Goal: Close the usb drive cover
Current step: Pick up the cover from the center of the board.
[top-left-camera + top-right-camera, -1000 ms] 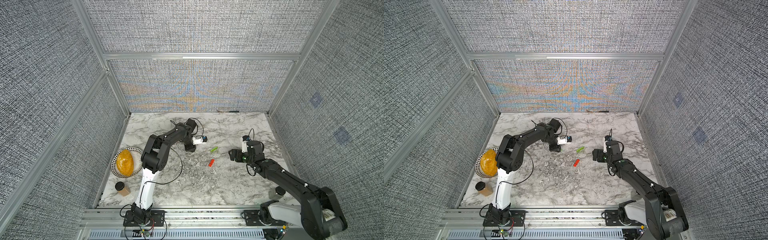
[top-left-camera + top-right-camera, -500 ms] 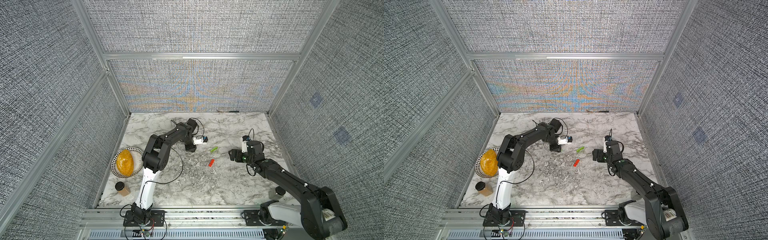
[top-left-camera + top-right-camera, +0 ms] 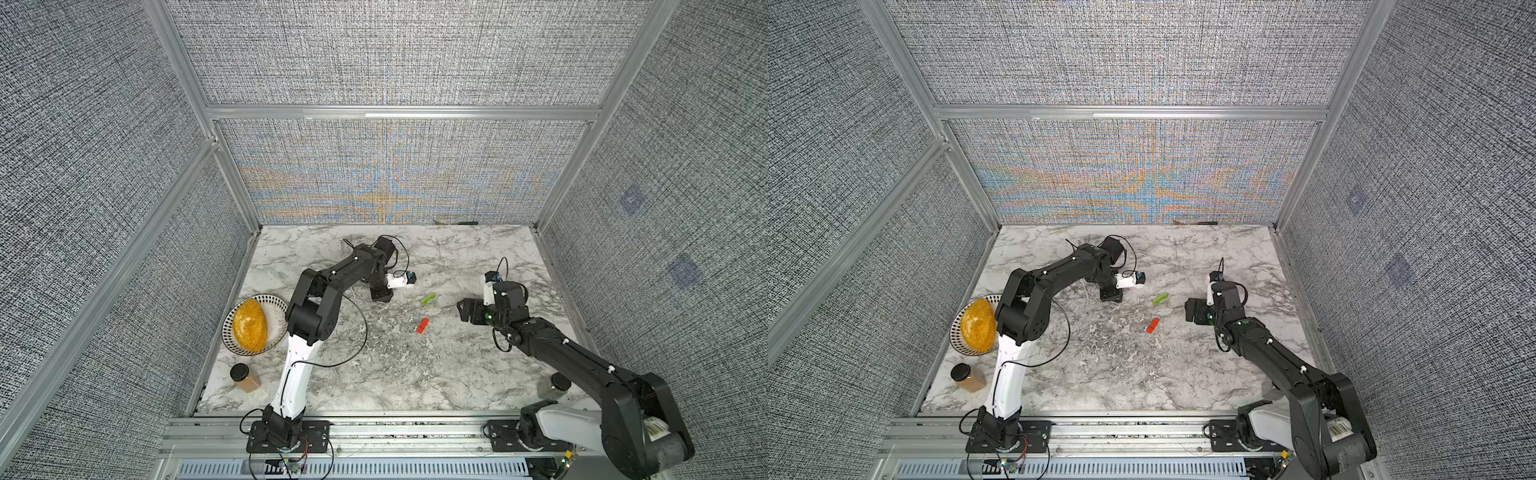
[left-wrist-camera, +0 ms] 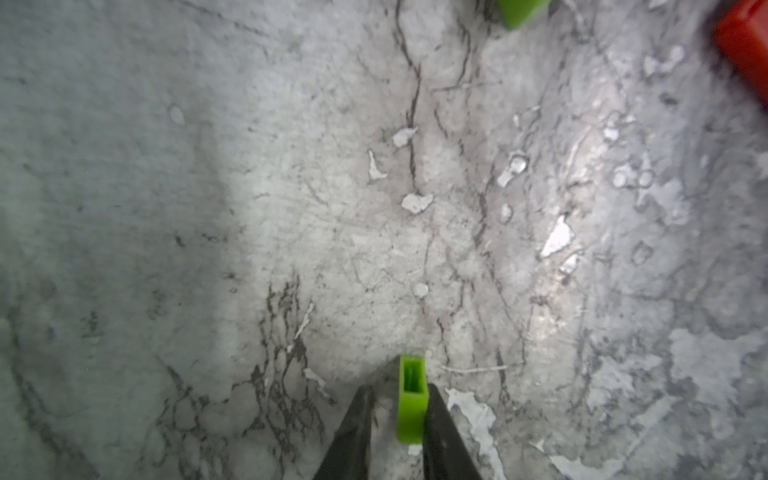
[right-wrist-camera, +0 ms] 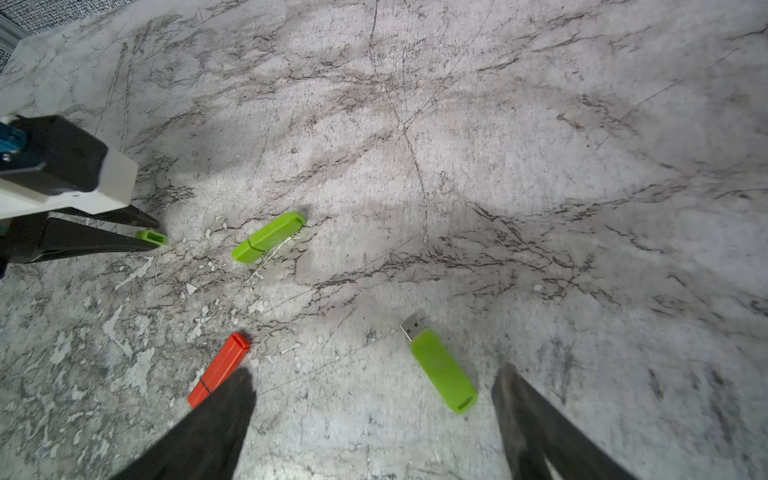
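Green cover (image 4: 411, 399) sits left of centre on the counter (image 4: 208, 208), between the left gripper's (image 4: 399, 388) narrow jaws, not yet pinched. Uncapped green drive (image 5: 442, 370) lies right, under the right gripper's (image 5: 374, 370) wide, empty jaws. Next: pinch, lift, align with plug (image 5: 412, 322).

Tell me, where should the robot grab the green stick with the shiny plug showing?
Probably pinch the green stick across its long sides, mid-body, coming straight down from above: it lies flat on the table, and that leaves the metal plug free.
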Controlling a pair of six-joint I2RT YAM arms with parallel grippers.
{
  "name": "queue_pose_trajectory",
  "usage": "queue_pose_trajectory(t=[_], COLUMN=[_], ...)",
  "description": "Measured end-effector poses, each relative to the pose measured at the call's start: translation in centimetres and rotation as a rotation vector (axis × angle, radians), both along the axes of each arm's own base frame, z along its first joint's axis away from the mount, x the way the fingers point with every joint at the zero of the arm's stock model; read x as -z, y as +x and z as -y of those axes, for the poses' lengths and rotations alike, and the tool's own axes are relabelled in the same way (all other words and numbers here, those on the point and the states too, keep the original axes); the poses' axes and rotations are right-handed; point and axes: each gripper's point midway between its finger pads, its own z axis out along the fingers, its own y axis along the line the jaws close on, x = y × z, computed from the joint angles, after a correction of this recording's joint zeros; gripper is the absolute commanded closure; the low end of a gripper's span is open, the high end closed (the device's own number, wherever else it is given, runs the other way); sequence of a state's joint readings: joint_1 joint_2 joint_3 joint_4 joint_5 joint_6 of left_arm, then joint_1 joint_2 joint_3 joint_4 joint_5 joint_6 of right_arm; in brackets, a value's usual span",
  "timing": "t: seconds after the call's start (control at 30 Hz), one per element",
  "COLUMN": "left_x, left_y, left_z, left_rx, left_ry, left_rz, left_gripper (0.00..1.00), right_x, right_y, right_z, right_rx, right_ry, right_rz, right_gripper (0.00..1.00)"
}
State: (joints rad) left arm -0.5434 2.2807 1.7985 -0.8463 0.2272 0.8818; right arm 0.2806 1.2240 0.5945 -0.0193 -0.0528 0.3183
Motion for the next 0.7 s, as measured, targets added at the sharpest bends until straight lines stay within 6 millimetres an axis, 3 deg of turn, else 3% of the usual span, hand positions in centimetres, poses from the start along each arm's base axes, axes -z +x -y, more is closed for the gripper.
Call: queue_pose_trajectory(t=[0.5, 0.7], left_x=[-0.3, -3.8], left_y=[-0.6, -1.4], left_z=[0.0, -0.1], left_rx=[0.007, -0.01], left_ry=[-0.009, -0.043], left_rz=[-0.017, -0.01], left_gripper=[1.0, 1.0], right_x=[0.0, 0.6], right_y=[0.0, 0.6], right_z=[0.3, 1.3], right_rx=[0.011, 0.053], right_ry=[-0.018, -0.087], right_rz=[-0.029, -0.105], right_gripper=[0.07, 0.1])
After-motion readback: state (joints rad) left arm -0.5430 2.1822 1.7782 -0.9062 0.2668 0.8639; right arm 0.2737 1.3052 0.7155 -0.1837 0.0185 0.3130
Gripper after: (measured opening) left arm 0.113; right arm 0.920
